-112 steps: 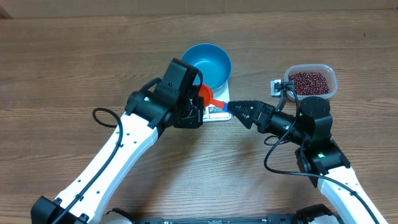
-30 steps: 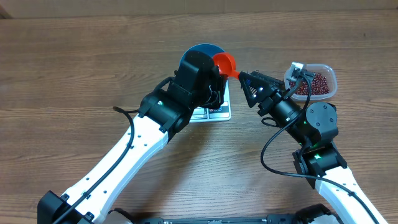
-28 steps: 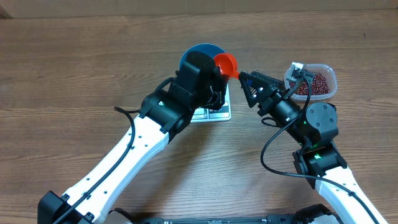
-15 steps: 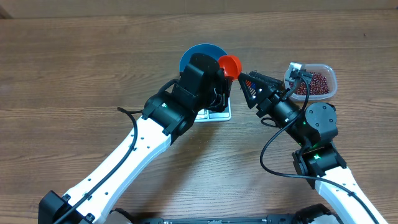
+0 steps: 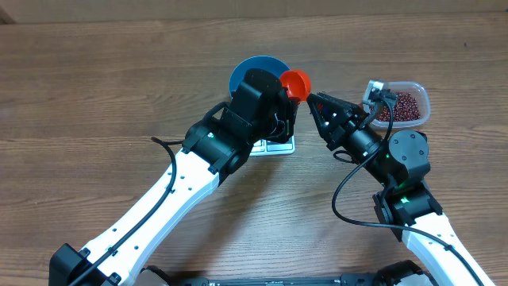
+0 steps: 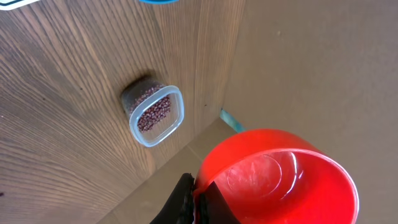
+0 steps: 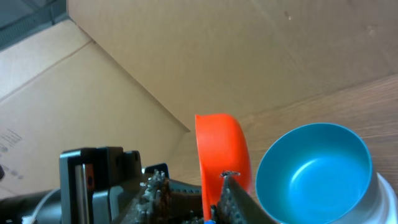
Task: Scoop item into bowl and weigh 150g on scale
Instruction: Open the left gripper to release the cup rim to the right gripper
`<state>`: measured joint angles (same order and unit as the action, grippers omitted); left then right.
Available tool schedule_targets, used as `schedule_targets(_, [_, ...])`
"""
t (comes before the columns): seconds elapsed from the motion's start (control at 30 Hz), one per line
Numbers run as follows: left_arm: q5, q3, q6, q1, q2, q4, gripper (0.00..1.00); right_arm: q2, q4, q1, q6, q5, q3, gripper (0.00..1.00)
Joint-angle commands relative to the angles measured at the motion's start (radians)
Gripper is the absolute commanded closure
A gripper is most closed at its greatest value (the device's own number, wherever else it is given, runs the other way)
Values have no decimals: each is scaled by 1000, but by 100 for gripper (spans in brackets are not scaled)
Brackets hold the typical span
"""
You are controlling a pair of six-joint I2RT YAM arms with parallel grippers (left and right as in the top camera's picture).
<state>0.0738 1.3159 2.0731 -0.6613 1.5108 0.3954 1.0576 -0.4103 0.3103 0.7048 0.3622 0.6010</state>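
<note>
Nearest the viewer, the two arms rise from the near edge of the wooden table [image 5: 95, 87] and lean in toward each other at its middle. Under the left arm lies the white scale [image 5: 278, 145], only its near right corner with the blue markings showing. Just past it, the left gripper [image 6: 198, 202] is clenched on the cup end of an orange-red scoop [image 5: 295, 83], which is held up off the table with its cup empty. The right gripper [image 5: 312, 99] points in from the right, its fingertips just beside the scoop's handle. Its fingers stand on either side of the handle in the right wrist view, but whether they are pressing on it cannot be told. Beyond the left wrist sits the blue bowl [image 5: 246, 70], empty and largely hidden from overhead. Far right, well apart from the bowl, the beans [image 5: 401, 106] lie heaped in a clear tub [image 5: 425, 102].
</note>
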Motion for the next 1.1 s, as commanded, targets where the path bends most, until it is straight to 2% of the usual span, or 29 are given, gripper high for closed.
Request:
schedule_targets(0.0, [5,24,11,-9,10,-4,95,0,5,9,-6,5,27,78])
schedule_targets(0.17, [5,24,11,-9,10,-3,95,0,6,9,-6,5,27,90])
schedule_targets(0.3, [5,24,11,-10,10,-3,95,0,6,9,-6,5,27,96])
schedule_targets(0.73, [5,24,11,-13,10,-3,95,0,8,10,-6,6,27,96])
schedule_targets(0.97, [5,24,11,-13,10,-3,59,0,11,10,-6,5,27,96])
schedule_targets(1.07, [5,24,11,-13,10,-4,57,0,24,9,-7,5,27,96])
